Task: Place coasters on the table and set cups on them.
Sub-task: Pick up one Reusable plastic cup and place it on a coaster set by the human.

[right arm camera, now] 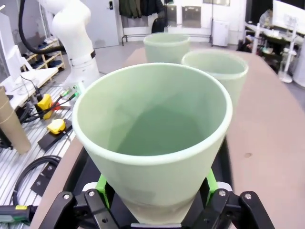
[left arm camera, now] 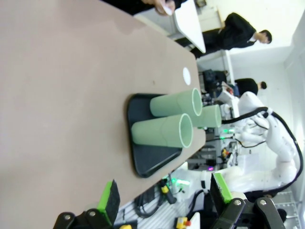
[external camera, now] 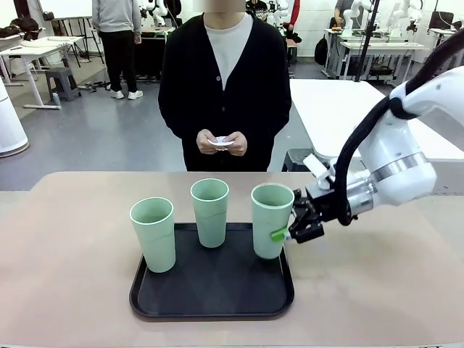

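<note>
Grips rightmost mint tumbler (external camera: 270, 210) low in closed right end effector (external camera: 281, 232); looks light, slick, tapered, probably slips upward if overclamped.

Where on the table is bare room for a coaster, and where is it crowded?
Left of the black tray the table is bare to its edge. A free strip runs between tray and the person's side. Right of the tray is bare too save for a white coaster, but the right gripper, shut on the right cup, reaches over it. The tray is crowded.
</note>
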Robot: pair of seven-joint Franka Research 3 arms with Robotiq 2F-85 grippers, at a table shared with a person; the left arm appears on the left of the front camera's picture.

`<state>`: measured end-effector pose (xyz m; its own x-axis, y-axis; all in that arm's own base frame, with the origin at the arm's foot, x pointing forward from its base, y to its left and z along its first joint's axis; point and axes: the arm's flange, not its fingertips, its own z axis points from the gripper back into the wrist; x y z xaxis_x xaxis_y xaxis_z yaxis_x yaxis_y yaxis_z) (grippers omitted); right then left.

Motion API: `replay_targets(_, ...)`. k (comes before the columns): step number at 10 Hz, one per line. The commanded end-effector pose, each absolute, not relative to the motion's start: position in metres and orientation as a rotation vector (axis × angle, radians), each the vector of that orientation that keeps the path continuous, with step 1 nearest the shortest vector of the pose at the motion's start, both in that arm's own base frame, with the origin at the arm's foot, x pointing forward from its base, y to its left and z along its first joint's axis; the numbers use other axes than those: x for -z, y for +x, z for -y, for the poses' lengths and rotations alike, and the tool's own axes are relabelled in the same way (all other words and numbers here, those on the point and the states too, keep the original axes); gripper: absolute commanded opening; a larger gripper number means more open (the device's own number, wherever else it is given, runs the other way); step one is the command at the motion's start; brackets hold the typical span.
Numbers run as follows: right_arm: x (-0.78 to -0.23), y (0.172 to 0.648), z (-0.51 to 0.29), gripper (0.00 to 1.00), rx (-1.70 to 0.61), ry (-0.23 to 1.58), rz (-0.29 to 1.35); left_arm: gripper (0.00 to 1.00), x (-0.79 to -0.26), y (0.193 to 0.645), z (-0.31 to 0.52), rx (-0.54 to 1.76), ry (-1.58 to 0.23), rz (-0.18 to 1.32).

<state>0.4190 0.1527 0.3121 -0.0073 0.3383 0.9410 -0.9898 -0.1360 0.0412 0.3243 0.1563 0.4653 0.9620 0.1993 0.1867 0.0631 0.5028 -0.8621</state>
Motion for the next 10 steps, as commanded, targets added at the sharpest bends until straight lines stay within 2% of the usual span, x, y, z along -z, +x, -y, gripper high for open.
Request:
replay_targets(1,-0.379,0.413,-0.142,0.26,-1.374,1.012,0.969,1.00,-0.467,0.324,-0.157,-0.080,-1.054,0.285)
replay_targets(4,-0.435,0.424,-0.128,0.26,-1.311,1.003,1.023,1.00,-0.467,0.324,-0.157,-0.080,-1.054,0.285)
replay_targets(6,-0.438,0.430,-0.126,0.26,-1.272,0.919,0.961,1.00,-0.467,0.324,-0.157,-0.080,-1.054,0.285)
replay_targets(7,-0.445,0.423,-0.122,0.26,-1.342,0.976,1.019,1.00,-0.467,0.324,-0.157,-0.080,-1.054,0.285)
replay_targets(9,-0.445,0.423,-0.122,0.26,-1.342,0.976,1.019,1.00,-0.467,0.324,-0.157,-0.080,-1.054,0.285)
replay_targets(10,-0.444,0.425,-0.120,0.85,-1.320,0.958,1.007,1.00,-0.467,0.324,-0.157,-0.080,-1.054,0.285)
